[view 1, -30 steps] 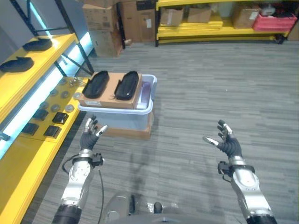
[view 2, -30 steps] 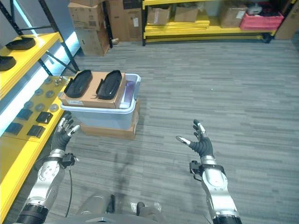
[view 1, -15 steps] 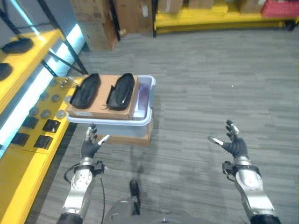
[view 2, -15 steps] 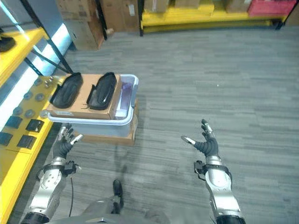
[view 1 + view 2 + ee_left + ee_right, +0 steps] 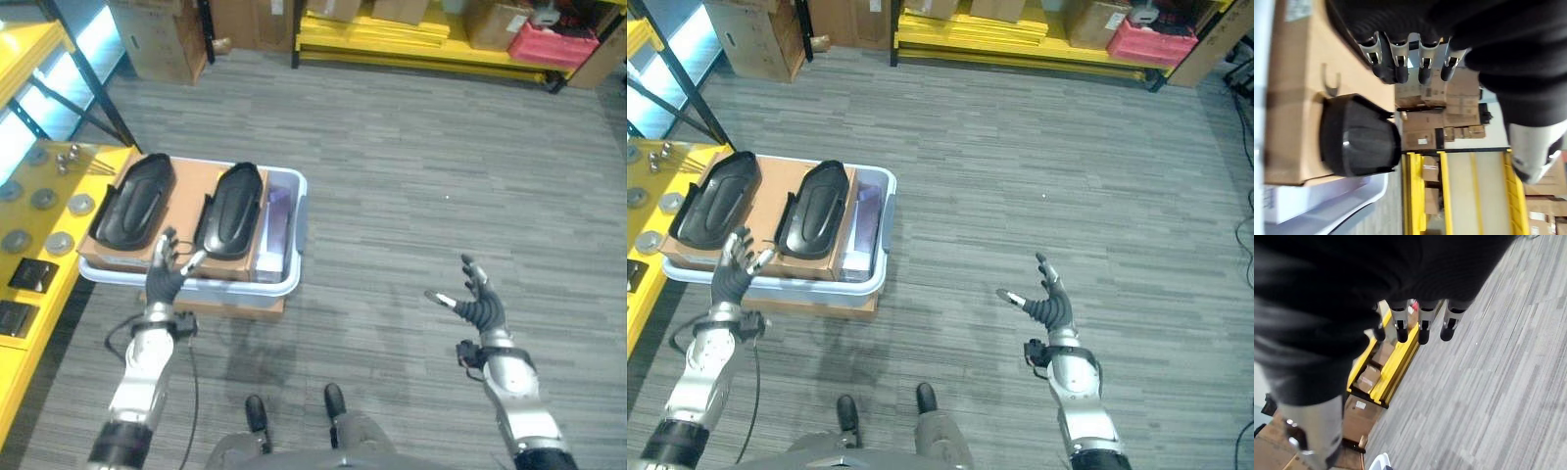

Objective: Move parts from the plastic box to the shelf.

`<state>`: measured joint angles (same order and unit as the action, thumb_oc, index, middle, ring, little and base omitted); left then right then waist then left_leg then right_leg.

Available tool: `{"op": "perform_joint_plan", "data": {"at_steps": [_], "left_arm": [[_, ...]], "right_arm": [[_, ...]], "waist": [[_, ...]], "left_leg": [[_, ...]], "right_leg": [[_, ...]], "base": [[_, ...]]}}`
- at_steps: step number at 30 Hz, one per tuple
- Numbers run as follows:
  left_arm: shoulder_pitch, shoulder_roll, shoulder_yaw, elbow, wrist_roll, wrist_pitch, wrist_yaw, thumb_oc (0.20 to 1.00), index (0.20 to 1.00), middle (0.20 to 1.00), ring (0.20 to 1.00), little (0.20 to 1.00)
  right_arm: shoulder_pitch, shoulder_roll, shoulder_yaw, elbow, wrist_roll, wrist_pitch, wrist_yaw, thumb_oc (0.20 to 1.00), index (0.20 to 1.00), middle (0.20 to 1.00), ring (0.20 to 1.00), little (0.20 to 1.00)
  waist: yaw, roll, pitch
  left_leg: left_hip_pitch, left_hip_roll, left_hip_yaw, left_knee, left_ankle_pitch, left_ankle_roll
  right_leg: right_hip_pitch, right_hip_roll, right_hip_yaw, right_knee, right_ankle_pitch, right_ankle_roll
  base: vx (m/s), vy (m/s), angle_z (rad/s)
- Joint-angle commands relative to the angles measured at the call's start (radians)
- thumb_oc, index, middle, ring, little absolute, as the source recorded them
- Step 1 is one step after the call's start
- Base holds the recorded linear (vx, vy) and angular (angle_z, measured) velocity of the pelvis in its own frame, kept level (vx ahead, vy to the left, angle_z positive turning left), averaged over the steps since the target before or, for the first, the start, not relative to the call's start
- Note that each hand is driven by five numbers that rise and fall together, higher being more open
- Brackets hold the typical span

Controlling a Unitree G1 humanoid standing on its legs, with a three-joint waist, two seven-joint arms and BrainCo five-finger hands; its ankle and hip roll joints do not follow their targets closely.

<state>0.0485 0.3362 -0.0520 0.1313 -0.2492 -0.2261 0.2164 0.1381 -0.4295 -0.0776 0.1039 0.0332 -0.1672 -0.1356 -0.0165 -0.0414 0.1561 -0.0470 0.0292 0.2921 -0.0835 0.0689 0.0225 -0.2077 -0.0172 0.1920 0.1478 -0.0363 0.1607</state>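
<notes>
A pale plastic box (image 5: 297,227) stands on the floor on a flat cardboard base. Inside it a brown cardboard box (image 5: 188,194) carries two black moulded parts, one on the left (image 5: 135,200) and one on the right (image 5: 229,197). My left hand (image 5: 165,277) is open, fingers spread, at the box's near rim just below the two parts, holding nothing. In the left wrist view the right black part (image 5: 1359,142) lies past my fingers (image 5: 1397,66). My right hand (image 5: 477,306) hangs open over bare floor far to the right. The yellow shelf (image 5: 44,245) runs along the left.
Small black parts (image 5: 32,274) and round metal discs (image 5: 61,242) lie on the lower yellow shelf. A black shelf post (image 5: 86,80) rises behind the box. Cardboard boxes (image 5: 149,37) and a far yellow rack (image 5: 421,34) with a red crate (image 5: 555,43) line the back.
The camera has swung, so the box now sits nearer and further left. My left hand has moved to the box's near rim. My right hand keeps its open pose.
</notes>
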Motion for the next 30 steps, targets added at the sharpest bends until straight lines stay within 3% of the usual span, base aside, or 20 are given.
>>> {"op": "perform_joint_plan", "data": {"at_steps": [1, 5, 8, 10, 14, 15, 16, 18, 21, 23, 26, 29, 30], "left_arm": [[-0.067, 0.008, 0.011, -0.049, 0.025, -0.039, -0.007, 1.000, 1.000, 1.000, 1.000, 1.000], [-0.055, 0.005, 0.018, -0.066, 0.004, -0.046, -0.025, 1.000, 1.000, 1.000, 1.000, 1.000], [-0.052, 0.007, 0.027, -0.081, 0.001, -0.050, -0.029, 1.000, 1.000, 1.000, 1.000, 1.000], [-0.044, -0.004, 0.028, -0.087, 0.003, -0.051, -0.031, 1.000, 1.000, 1.000, 1.000, 1.000], [-0.018, 0.004, 0.029, -0.086, 0.019, -0.057, -0.018, 1.000, 1.000, 1.000, 1.000, 1.000], [-0.019, 0.004, 0.028, -0.085, 0.020, -0.057, -0.017, 1.000, 1.000, 1.000, 1.000, 1.000], [-0.021, 0.009, 0.026, -0.083, 0.018, -0.057, 0.007, 1.000, 1.000, 1.000, 1.000, 1.000], [-0.031, 0.014, 0.019, -0.078, 0.032, -0.071, 0.048, 1.000, 1.000, 1.000, 1.000, 1.000], [-0.048, 0.022, 0.014, -0.078, 0.042, -0.084, 0.090, 1.000, 1.000, 1.000, 1.000, 1.000], [-0.052, 0.024, 0.013, -0.075, 0.042, -0.084, 0.094, 1.000, 1.000, 1.000, 1.000, 1.000], [-0.084, 0.044, 0.004, -0.068, 0.048, -0.078, 0.094, 1.000, 1.000, 1.000, 1.000, 1.000], [-0.092, 0.088, 0.034, -0.072, 0.059, -0.082, 0.093, 1.000, 1.000, 1.000, 1.000, 1.000], [-0.108, 0.132, 0.062, -0.061, 0.101, -0.080, 0.112, 1.000, 1.000, 1.000, 1.000, 1.000]], "right_arm": [[0.005, -0.015, -0.042, -0.076, 0.062, -0.047, -0.010, 1.000, 1.000, 1.000, 1.000, 1.000], [0.011, -0.022, -0.029, -0.073, 0.105, -0.043, 0.010, 1.000, 1.000, 1.000, 1.000, 1.000], [0.019, -0.045, -0.036, -0.075, 0.129, -0.041, 0.020, 1.000, 1.000, 1.000, 1.000, 1.000], [0.014, -0.063, -0.047, -0.069, 0.107, -0.036, 0.002, 1.000, 1.000, 1.000, 1.000, 1.000], [0.009, -0.068, -0.075, -0.076, 0.101, -0.037, -0.024, 1.000, 1.000, 1.000, 1.000, 1.000], [0.009, -0.068, -0.075, -0.075, 0.100, -0.038, -0.025, 1.000, 1.000, 1.000, 1.000, 1.000], [-0.014, -0.071, -0.084, -0.073, 0.075, -0.049, -0.067, 1.000, 1.000, 1.000, 1.000, 1.000], [-0.040, -0.066, -0.104, -0.073, -0.003, -0.067, -0.168, 1.000, 1.000, 1.000, 1.000, 1.000], [-0.068, -0.039, -0.103, -0.064, 0.004, -0.086, -0.227, 1.000, 1.000, 1.000, 1.000, 1.000], [-0.082, -0.007, -0.098, -0.051, 0.053, -0.102, -0.214, 1.000, 1.000, 1.000, 1.000, 1.000], [-0.103, 0.040, -0.099, -0.041, 0.130, -0.113, -0.199, 1.000, 1.000, 1.000, 1.000, 1.000], [-0.103, 0.078, -0.084, -0.039, 0.209, -0.119, -0.133, 1.000, 1.000, 1.000, 1.000, 1.000], [-0.111, 0.077, -0.053, -0.030, 0.231, -0.118, -0.085, 1.000, 1.000, 1.000, 1.000, 1.000]], "waist": [[0.003, 0.027, 0.002], [0.015, 0.036, -0.001], [0.039, 0.024, 0.035], [0.048, 0.024, 0.042], [0.048, 0.025, 0.040], [0.048, 0.022, 0.037], [0.048, 0.036, 0.036], [0.040, 0.048, 0.026], [0.037, 0.062, 0.029], [0.028, 0.080, 0.017], [0.016, 0.082, 0.006], [0.014, 0.059, 0.007], [0.015, 0.031, 0.011]], "left_leg": [[0.067, -0.049, -0.021, 0.061, -0.198, -0.044], [0.059, -0.065, -0.070, 0.216, -0.261, -0.061], [-0.090, -0.065, -0.110, 0.557, -0.232, -0.101], [-0.153, -0.061, -0.127, 0.655, -0.226, -0.108], [-0.167, 0.015, -0.127, 0.505, -0.256, -0.095], [-0.166, 0.013, -0.126, 0.498, -0.252, -0.095], [-0.180, 0.071, -0.158, 0.379, -0.196, -0.115], [-0.191, 0.134, -0.161, 0.246, -0.105, -0.164], [-0.183, 0.184, -0.151, 0.165, -0.055, -0.200], [-0.145, 0.209, -0.084, 0.121, -0.040, -0.215], [-0.100, 0.195, 0.008, 0.089, -0.063, -0.209], [-0.081, 0.175, 0.048, 0.094, -0.095, -0.185], [-0.053, 0.169, 0.109, 0.090, -0.111, -0.169]], "right_leg": [[0.125, 0.117, -0.034, 0.018, -0.103, 0.026], [0.157, 0.100, -0.037, 0.007, -0.107, 0.023], [0.220, 0.062, -0.035, -0.036, -0.108, 0.002], [0.265, 0.037, -0.044, -0.081, -0.114, -0.007], [0.253, -0.024, -0.068, -0.085, -0.129, 0.006], [0.249, -0.026, -0.068, -0.084, -0.130, 0.006], [0.233, -0.038, -0.068, -0.091, -0.144, 0.019], [0.239, -0.058, -0.068, -0.112, -0.160, 0.042], [0.252, -0.090, -0.058, -0.133, -0.180, 0.072], [0.252, -0.115, -0.036, -0.145, -0.173, 0.100], [0.215, -0.159, -0.040, -0.163, -0.104, 0.101], [0.167, -0.177, -0.021, -0.143, -0.055, 0.101], [0.119, -0.170, -0.006, -0.113, 0.007, 0.101]], "base": [[0.13, -0.057, 0.39], [0.21, -0.133, 0.43], [0.18, -0.134, 0.41], [0.17, 0.007, 0.51], [0.13, 0.127, -0.07], [0.06, 0.230, -0.03], [0.11, 0.275, 0.02], [0.19, 0.391, -0.12], [0.20, 0.426, -0.13], [0.22, 0.538, -0.56], [0.18, 0.482, -0.96], [0.10, 0.267, -0.77], [0.04, 0.148, -0.69]]}}
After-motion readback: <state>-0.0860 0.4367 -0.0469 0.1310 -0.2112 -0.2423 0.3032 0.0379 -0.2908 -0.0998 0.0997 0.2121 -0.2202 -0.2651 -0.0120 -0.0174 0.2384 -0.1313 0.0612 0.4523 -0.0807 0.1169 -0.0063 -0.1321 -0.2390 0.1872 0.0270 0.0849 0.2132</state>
